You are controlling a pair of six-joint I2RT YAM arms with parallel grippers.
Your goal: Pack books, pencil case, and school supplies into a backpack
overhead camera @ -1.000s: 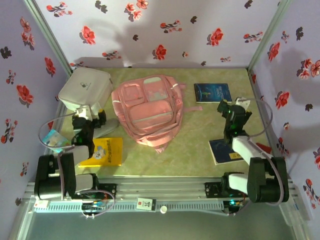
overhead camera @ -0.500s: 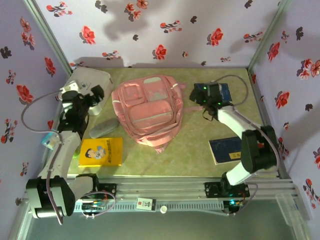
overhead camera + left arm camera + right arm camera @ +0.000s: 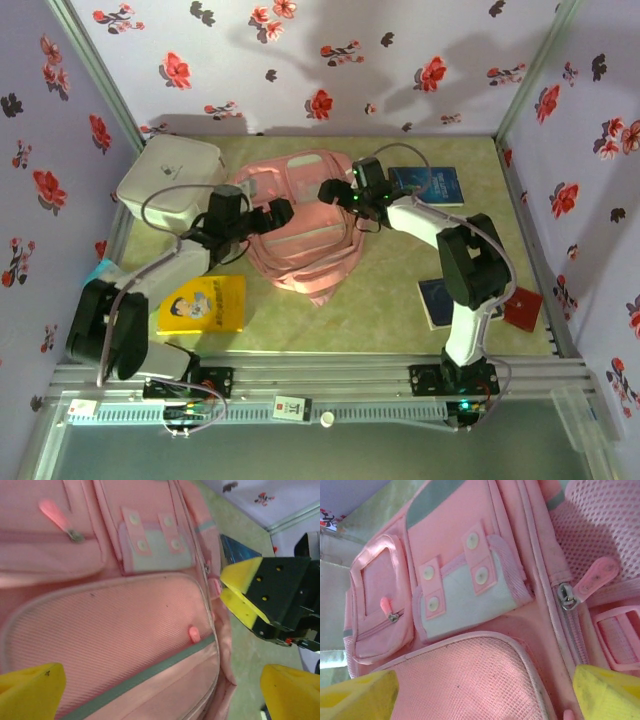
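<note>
Left gripper [image 3: 280, 212] and right gripper [image 3: 328, 190] faced each other over the backpack [image 3: 305, 255], both with fingers spread wide and holding nothing. Each arm stretched inward from its base, the left low and diagonal, the right bent back over the upper pocket. The backpack lay front-up mid-table [image 3: 390, 270]. Half a second earlier the left gripper had hung over the white box [image 3: 165, 178] and the right over the far dark blue book [image 3: 430, 185]. The backpack, yellow book [image 3: 205, 303] and near blue book [image 3: 435, 305] had not moved.
</note>
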